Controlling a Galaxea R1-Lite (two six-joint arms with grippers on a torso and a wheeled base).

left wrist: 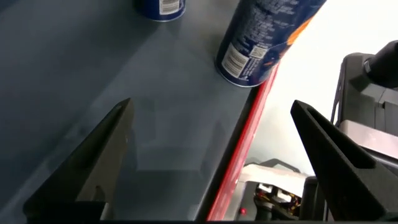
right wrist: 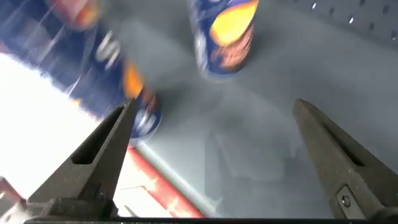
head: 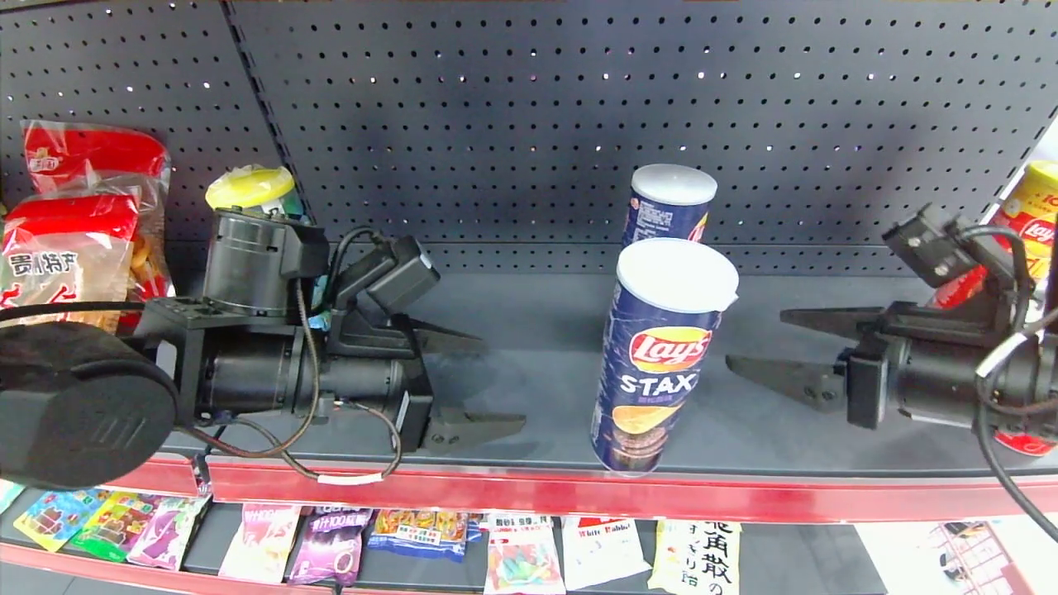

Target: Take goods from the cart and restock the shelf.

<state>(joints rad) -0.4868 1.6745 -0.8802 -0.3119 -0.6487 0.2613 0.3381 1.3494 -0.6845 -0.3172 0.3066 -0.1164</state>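
Two blue chip cans with white lids stand on the grey shelf (head: 529, 388), both between the two grippers.

1. Front can (head: 661, 364): about upright, its base just behind the red lip (head: 579, 493) at the shelf's front edge.
2. Rear can (head: 671, 202): directly behind the front can, close to the pegboard panel (head: 529, 116); whether the two cans touch cannot be told.
3. Left gripper (head: 502, 382): jaws spread wide and holding nothing, low over the shelf to the left of the front can and apart from it.
4. Right gripper (head: 756, 339): jaws spread wide and holding nothing, to the right of the front can, near it but not touching.
5. Snack bags (head: 74, 215): red and clear, at the shelf's far left.
6. Yellow-lidded tub (head: 250, 188): behind the left arm, partly hidden.
7. Yellow and red can (head: 1033, 219): at the far right, behind the right arm.
8. Small packets (head: 413, 541): assorted, in a row on the lower shelf (head: 793, 562).
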